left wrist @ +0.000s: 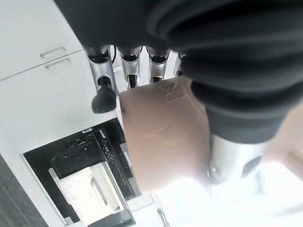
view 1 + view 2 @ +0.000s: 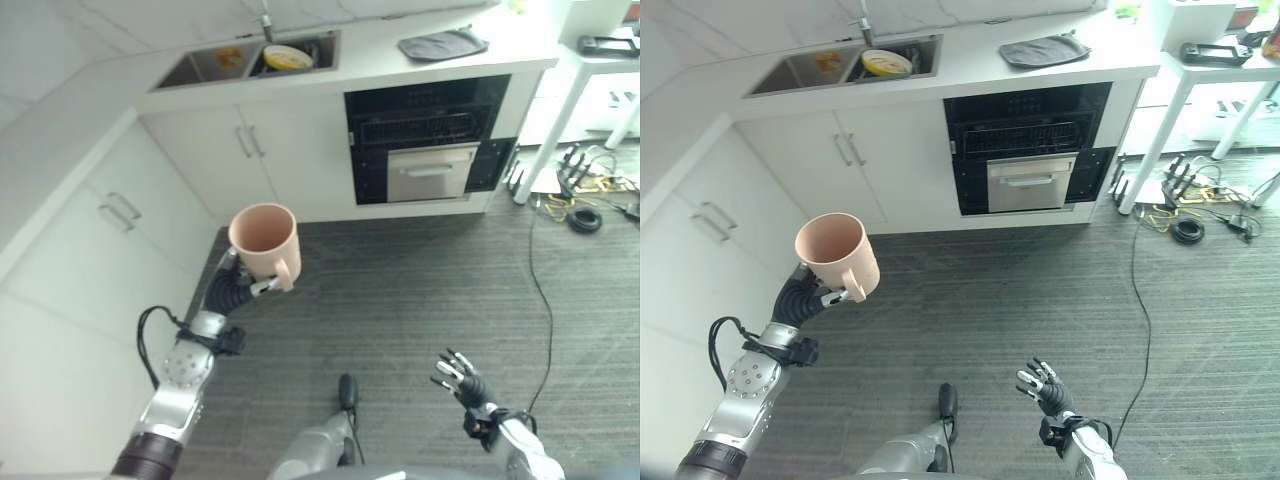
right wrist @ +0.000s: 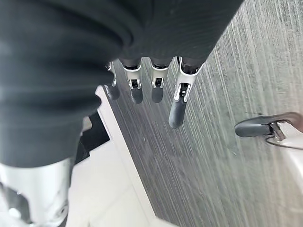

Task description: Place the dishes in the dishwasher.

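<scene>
Lowest in the eye views, the right hand [image 2: 458,378] is seen hanging above the dark floor [image 2: 420,290], its fingers [image 3: 176,109] spread straight and nothing held between them. Further up on the left, the left hand [image 2: 232,288] is raised, and its fingers [image 1: 103,92] are curled round a pink mug [image 2: 264,241], which is carried upright with its mouth open to the camera and its handle [image 2: 288,273] turned down toward the wrist. No contents can be made out inside the mug.

The mug is judged to be stiff, light when empty, smooth-walled and breakable if dropped or knocked against a rack; a grip round the body, as now, or through the handle is thought to be soundest.

Beyond, under the white tabletop [image 2: 370,55], an open dishwasher [image 2: 425,140] is seen among white cabinets [image 2: 250,150], well apart from the mug; an upper wire rack [image 2: 418,128] is visible in it, and whether any dishes lie in it cannot be told. Farthest off, a sink [image 2: 245,62] is sunk into the tabletop, with a yellowish bowl [image 2: 286,57] in its right basin, and a grey mat [image 2: 442,44] lies nearby.
</scene>
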